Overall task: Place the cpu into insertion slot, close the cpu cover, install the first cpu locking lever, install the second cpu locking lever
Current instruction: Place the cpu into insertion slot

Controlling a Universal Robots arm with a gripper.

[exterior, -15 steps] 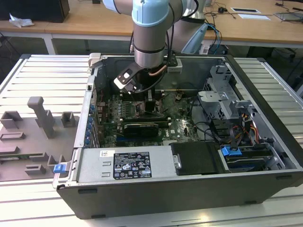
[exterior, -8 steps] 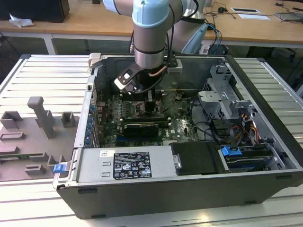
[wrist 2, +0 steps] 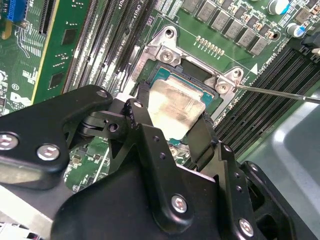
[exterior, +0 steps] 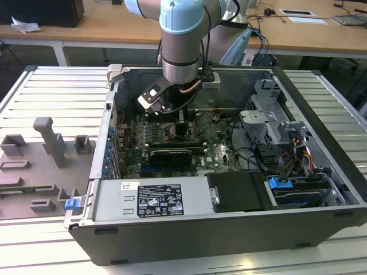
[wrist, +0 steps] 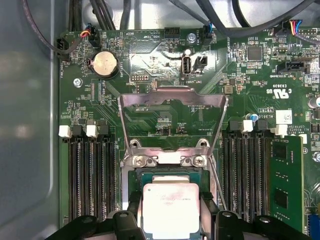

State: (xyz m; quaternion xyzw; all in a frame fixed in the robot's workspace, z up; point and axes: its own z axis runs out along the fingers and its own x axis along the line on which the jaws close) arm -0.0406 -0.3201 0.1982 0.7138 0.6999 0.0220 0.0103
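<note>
One pale-blue and grey robot arm (exterior: 182, 40) reaches down into one open dark-grey computer case (exterior: 189, 240) on a ribbed metal table (exterior: 51, 86). Several grey plastic fixtures (exterior: 49, 143) sit on the table at the exterior view's left, apart from the case.

One black gripper (wrist 2: 175, 110), two fingers (wrist 2: 141, 112), open around the one small flat square cpu with a dull silver-beige metal top (wrist 2: 172, 102). One finger is beside each of two opposite edges.

The cpu is directly over the one square insertion slot with a silvery metal rim (wrist 2: 165, 47) on the green circuit board (wrist: 165, 107). Seated or just above it: can't tell. The cpu covers the slot's centre; a thin teal edge shows round it.

One thin silvery square-frame cpu cover (wrist: 172, 93) stands flipped up, open, with the board visible through its window. Two screws (wrist: 139, 161) on its hinge bracket.

One thin steel locking lever (wrist 2: 280, 93) runs out from a slot corner, far end cut off at the picture edge.

Two banks of long black memory slots (wrist: 90, 180) flank the slot. One green memory card (wrist: 286, 185) stands beside one bank. One round silver coin cell (wrist: 106, 63).

In the first wrist view the cpu's near edge is cut off. In the exterior view the arm's wrist stands in front of the slot area.
</note>
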